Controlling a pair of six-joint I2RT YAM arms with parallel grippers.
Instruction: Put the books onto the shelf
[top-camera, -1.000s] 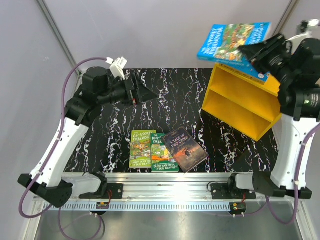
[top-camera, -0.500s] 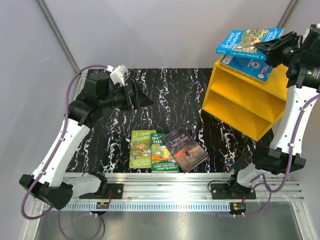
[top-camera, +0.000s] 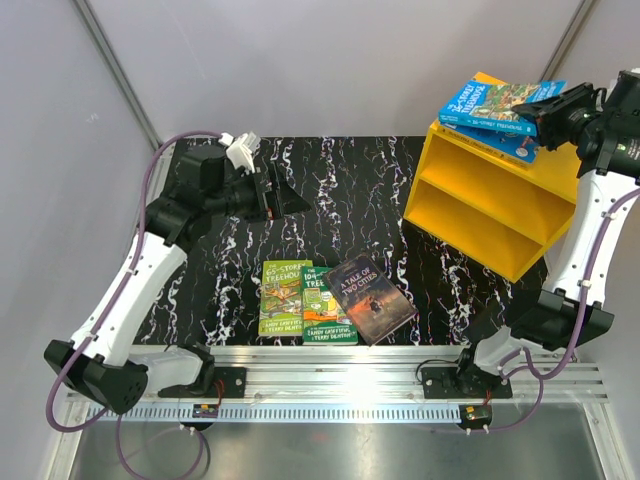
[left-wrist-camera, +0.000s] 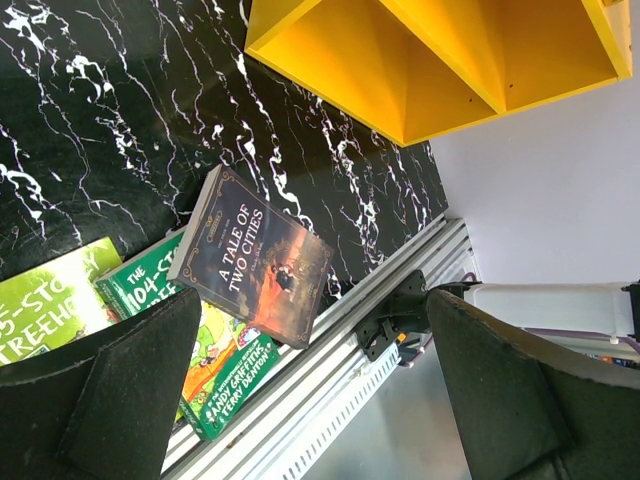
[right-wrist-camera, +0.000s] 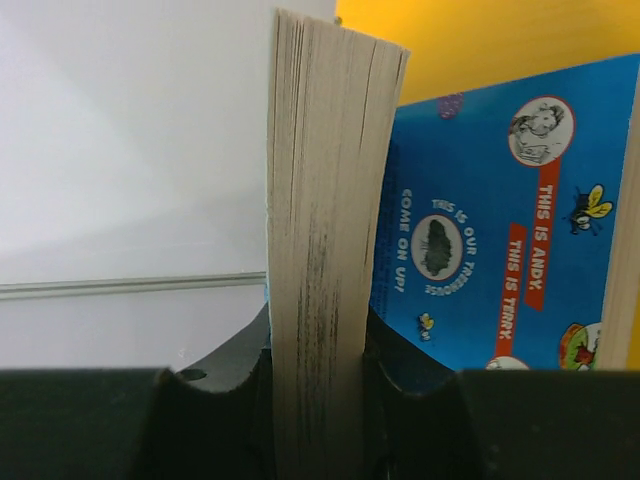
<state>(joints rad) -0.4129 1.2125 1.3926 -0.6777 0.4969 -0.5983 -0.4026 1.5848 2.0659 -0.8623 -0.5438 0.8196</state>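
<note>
Black marbled tabletop (top-camera: 350, 190), yellow shelf (top-camera: 558, 168) at right: one book going up.
The blue book (top-camera: 490, 100), pinched in the right end effector (top-camera: 533, 108), hovers over another book (top-camera: 510, 142) on the shelf top. Next it should lower and release. The left end effector (top-camera: 285, 193) gapes empty, and three books (top-camera: 325, 303) wait.

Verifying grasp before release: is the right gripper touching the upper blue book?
Touching. Right wrist view: the right gripper has both fingers pressed against the upper blue book, no gap on either side.
</note>
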